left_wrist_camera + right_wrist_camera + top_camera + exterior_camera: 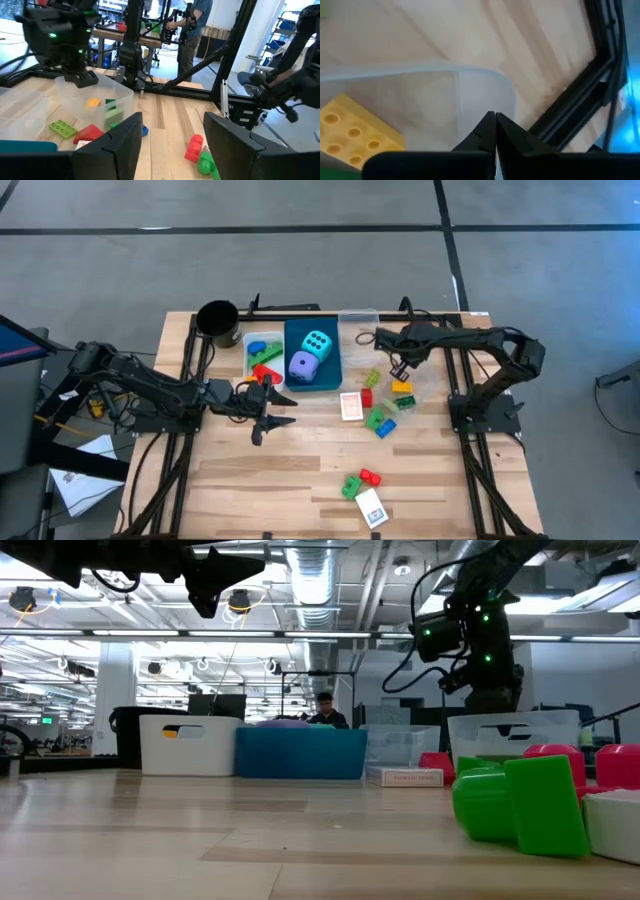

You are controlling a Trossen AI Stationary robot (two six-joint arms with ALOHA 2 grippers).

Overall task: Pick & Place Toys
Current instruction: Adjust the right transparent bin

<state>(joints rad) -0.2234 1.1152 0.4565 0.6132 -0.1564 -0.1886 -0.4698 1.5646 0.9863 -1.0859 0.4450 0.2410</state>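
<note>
robotics lab: exposed ceiling ducts (300, 570), workbenches (115, 35)

A pale wooden plank table (300, 470) with a black metal frame (290, 307) stands on a grey concrete floor (200, 260) crossed by dark seam lines. Across the table, the low view opens into a large bright workshop with exposed silver ceiling ducts (320, 580) and long strip lights (130, 635). A person (323, 710) sits far behind, and another person (192, 30) stands at a wooden workbench (120, 35) beyond
</note>
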